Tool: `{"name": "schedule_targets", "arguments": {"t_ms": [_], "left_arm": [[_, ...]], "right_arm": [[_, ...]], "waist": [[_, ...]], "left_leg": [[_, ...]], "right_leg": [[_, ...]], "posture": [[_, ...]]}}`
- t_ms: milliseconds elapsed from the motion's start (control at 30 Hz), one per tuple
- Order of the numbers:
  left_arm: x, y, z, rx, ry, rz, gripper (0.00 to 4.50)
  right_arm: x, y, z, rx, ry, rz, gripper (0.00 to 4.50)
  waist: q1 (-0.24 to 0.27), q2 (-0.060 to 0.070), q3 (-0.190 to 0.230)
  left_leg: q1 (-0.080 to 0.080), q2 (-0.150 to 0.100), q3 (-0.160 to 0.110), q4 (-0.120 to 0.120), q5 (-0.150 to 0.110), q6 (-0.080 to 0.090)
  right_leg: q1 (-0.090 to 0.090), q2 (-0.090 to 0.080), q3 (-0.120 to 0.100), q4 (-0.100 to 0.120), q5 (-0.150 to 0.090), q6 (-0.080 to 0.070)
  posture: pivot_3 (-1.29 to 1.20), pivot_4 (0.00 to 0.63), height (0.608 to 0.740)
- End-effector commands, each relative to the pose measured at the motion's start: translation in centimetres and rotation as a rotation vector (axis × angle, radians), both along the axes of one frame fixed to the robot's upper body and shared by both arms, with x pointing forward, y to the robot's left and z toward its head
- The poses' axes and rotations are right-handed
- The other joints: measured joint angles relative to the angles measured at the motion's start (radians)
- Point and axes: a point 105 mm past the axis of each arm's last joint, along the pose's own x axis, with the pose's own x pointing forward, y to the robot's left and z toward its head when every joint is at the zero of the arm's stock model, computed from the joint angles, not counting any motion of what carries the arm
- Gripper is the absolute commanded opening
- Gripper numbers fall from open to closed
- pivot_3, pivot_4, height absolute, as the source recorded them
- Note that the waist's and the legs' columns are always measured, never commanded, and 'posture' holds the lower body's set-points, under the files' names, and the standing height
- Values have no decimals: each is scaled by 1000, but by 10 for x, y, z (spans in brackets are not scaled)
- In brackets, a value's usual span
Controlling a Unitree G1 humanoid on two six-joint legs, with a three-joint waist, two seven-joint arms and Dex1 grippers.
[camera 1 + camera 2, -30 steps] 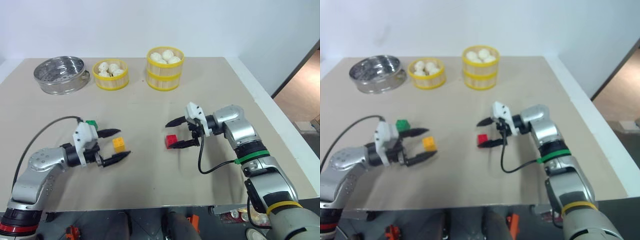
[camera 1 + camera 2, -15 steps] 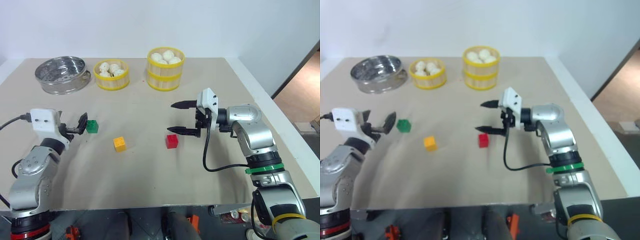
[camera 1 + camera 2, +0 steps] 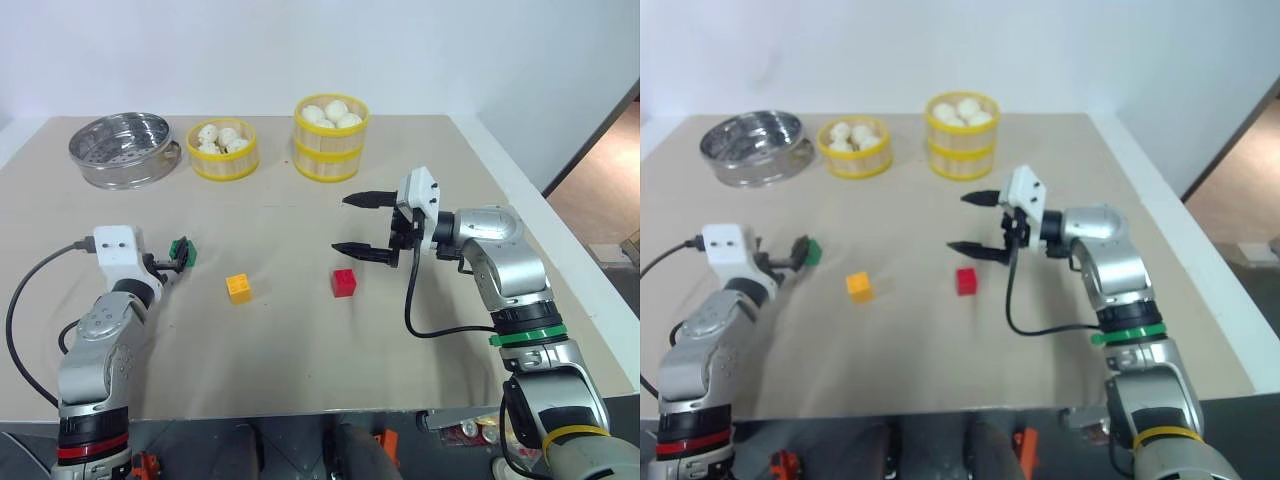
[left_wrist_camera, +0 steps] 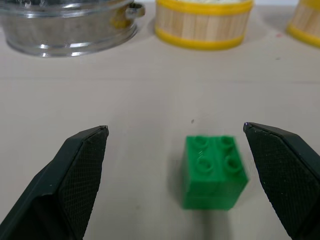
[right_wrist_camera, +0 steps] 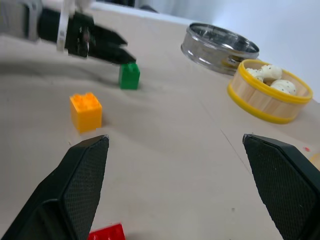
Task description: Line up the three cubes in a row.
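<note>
The left gripper [image 4: 175,145], wide and empty, bracketed the green cube [image 4: 214,171] apparently to grasp it, while the right gripper [image 3: 365,224] hovered spread and empty above the red cube [image 3: 343,282].

I see a beige table [image 3: 300,330] with a white edge along its right side, backed by a plain pale wall [image 3: 300,50], with brown wooden floor [image 3: 600,200] to the far right.
</note>
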Motion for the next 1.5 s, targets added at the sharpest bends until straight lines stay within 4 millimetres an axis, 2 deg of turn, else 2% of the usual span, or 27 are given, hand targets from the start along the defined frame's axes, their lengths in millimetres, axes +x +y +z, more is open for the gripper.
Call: {"name": "schedule_targets", "arguments": {"t_ms": [33, 167, 333, 633, 733, 967, 1167, 1233, 1300, 1367, 1500], "left_arm": [[5, -3, 3, 11, -8, 5, 4500], [9, -10, -2, 12, 11, -29, 4500], [10, -10, -4, 21, 14, -29, 4500], [11, -1, -6, 25, 23, -1, 4500], [13, -3, -7, 23, 18, -19, 3705], [17, 0, -11, 21, 31, -15, 1312], [13, 9, -10, 69, 55, -47, 1307], [10, 10, 1, 139, 37, -126, 1307], [2, -4, 27, 168, -47, -368, 1307], [-6, -10, 39, 214, -77, -509, 1307], [-18, -38, 74, 371, -112, -890, 1307]], "right_arm": [[-8, 4, 18, 36, -50, 34, 4462], [-24, 13, 18, 82, 68, 141, 4462], [-31, 13, 9, 13, 71, 160, 4462], [-25, 13, 7, 20, 19, 112, 4462], [-22, 14, 7, 16, 3, 101, 4500], [-18, 15, 9, 17, -28, 90, 4500], [-16, 16, 13, 13, -62, 79, 4500], [-16, 16, 14, 12, -68, 82, 4500], [-17, 16, 16, 6, -71, 90, 4500], [-18, 16, 17, 4, -72, 92, 4500], [-14, 15, 20, -9, -89, 88, 4500]], "waist": [[0, 0, 0], [0, 0, 0], [0, 0, 0], [0, 0, 0], [0, 0, 0], [0, 0, 0], [0, 0, 0], [-1, 0, 0], [-1, 0, 0], [0, 0, 0], [2, 0, 0]], "left_leg": [[0, 0, 0, 0, 0, 0], [0, 0, 0, 0, 0, 0], [0, 0, -1, 0, 0, 0], [0, 0, 0, 0, 0, 0], [-1, 0, 0, 0, 0, 0], [-1, 0, 0, 0, 0, 0], [-1, 0, 0, -1, 0, 0], [-1, 0, 0, -1, 0, 0], [-1, 0, 0, -2, 0, 0], [-1, 0, 0, -3, 0, 0], [-2, 0, 0, -4, 0, -1]], "right_leg": [[0, 0, 0, 0, 0, 0], [0, 0, 0, 0, 0, 0], [0, 0, 0, -1, 0, 0], [0, 0, -1, -1, 0, 0], [0, 0, -1, -2, 0, 0], [0, 0, -1, -2, 0, 0], [0, 0, -1, -2, 0, 0], [0, 0, -1, -2, 0, 0], [-1, 0, -1, -2, 0, 0], [-2, 0, -2, -3, -1, -2], [-3, -1, -3, -4, -3, -6]], "posture": [[0, 150, 740], [0, 150, 740], [0, 150, 740], [0, 150, 740], [0, 150, 740], [0, 150, 740], [0, 150, 740], [0, 150, 740], [0, 150, 740], [0, 150, 740], [0, 150, 740]]}}
